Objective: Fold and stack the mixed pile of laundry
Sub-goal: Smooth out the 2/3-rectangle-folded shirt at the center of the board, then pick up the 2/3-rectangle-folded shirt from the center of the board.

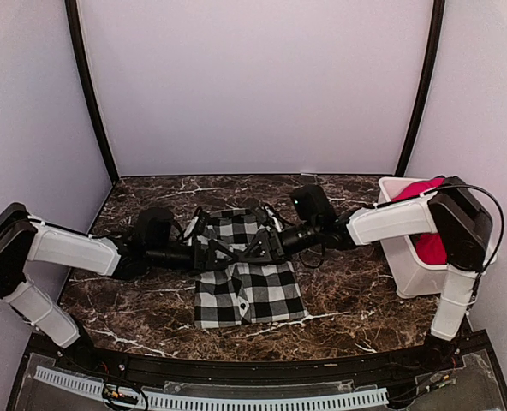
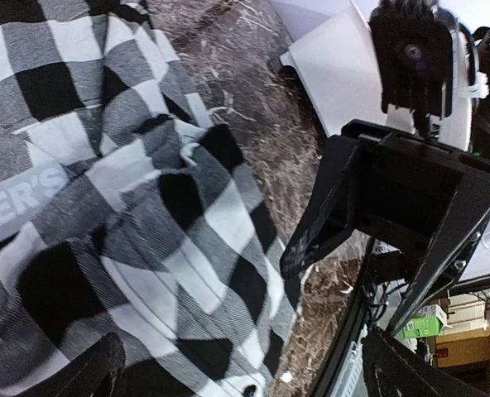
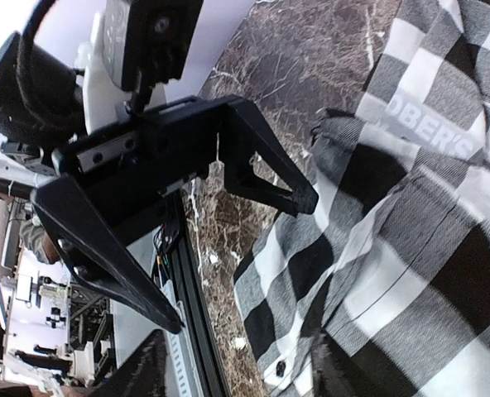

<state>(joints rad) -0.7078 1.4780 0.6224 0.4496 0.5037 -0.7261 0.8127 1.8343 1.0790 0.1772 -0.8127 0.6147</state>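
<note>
Currently in hand: likely the first fold of the checked garment point(image 1: 249, 295), with both grippers meeting low over its upper part.
Checked garment: lies spread mid-table, rumpled near the top, flatter toward the near edge.
Red garment point(image 1: 418, 188): sits in the white bin point(image 1: 408, 272) at the right edge of the table point(image 1: 348, 300), not yet taken up.
Left gripper point(image 1: 206, 254): fingers spread wide, nothing between them.
Right gripper point(image 1: 264, 247): fingers apart at a middling width, gripping no cloth as far as shows.
Next move: probably calls for pinching a cloth edge on each side, then lifting together and laying it over evenly.
Top view only: shows the bin, its red contents and the checked cloth's whole outline.
Wrist views only: show white lettering point(image 2: 21, 203), a small snap point(image 3: 280, 364) near the hem, and each opposing gripper's parted fingers.
</note>
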